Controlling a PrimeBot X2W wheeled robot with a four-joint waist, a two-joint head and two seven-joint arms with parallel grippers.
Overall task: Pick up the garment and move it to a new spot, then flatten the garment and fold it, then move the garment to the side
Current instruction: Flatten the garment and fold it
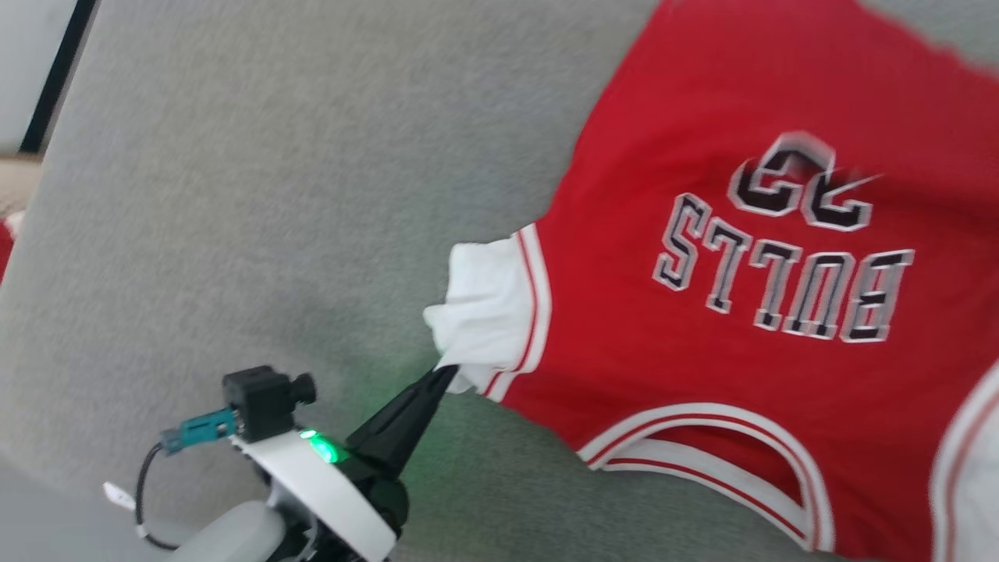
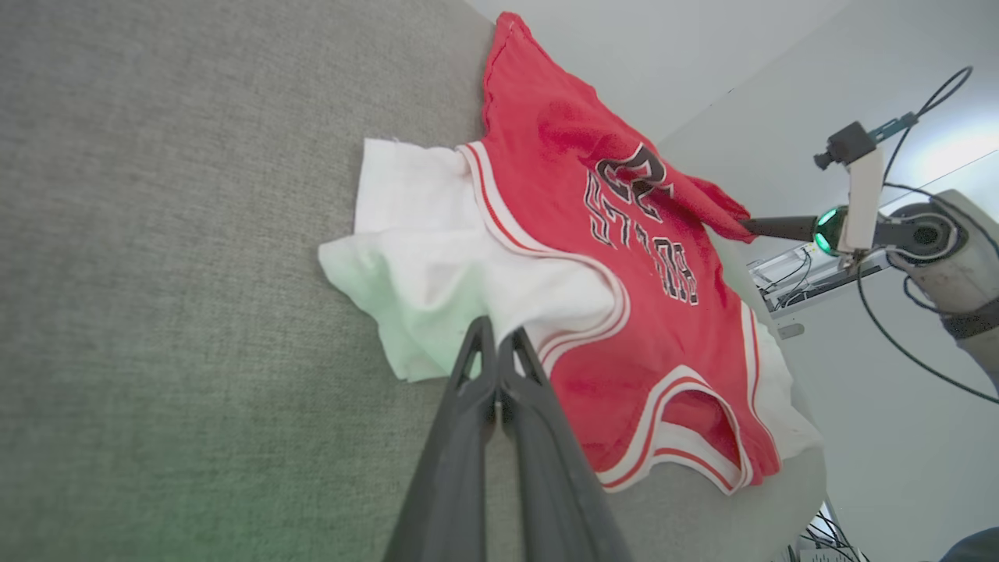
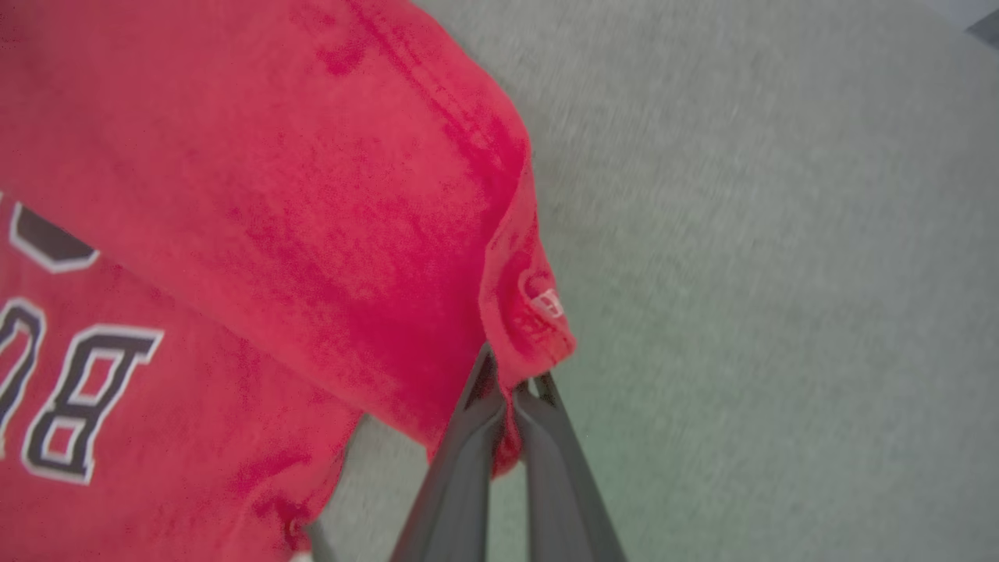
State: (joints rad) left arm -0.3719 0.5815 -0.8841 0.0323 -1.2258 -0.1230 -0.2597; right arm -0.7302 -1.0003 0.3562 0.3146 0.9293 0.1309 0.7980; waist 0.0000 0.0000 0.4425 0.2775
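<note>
The garment (image 1: 702, 117) is a red jersey with white sleeves and black lettering, lying spread on a grey fabric surface (image 1: 234, 195). My left gripper (image 1: 447, 373) comes in from the lower left and is shut on the edge of the garment's white sleeve (image 1: 488, 312). In the left wrist view my left gripper (image 2: 497, 334) pinches that sleeve (image 2: 421, 257) of the garment (image 2: 546, 156). In the right wrist view my right gripper (image 3: 511, 386) is shut on a red hem corner of the garment (image 3: 234, 156), lifting it into a fold. The right gripper (image 2: 749, 227) also shows across the jersey.
The grey surface (image 2: 156, 234) ends in an edge just past the jersey's far sleeve (image 2: 788, 421), with cables and equipment (image 2: 796, 273) beyond it. A dark strip (image 1: 55, 78) runs along the surface's upper left side. Bare grey surface (image 3: 780, 234) lies beside the held corner.
</note>
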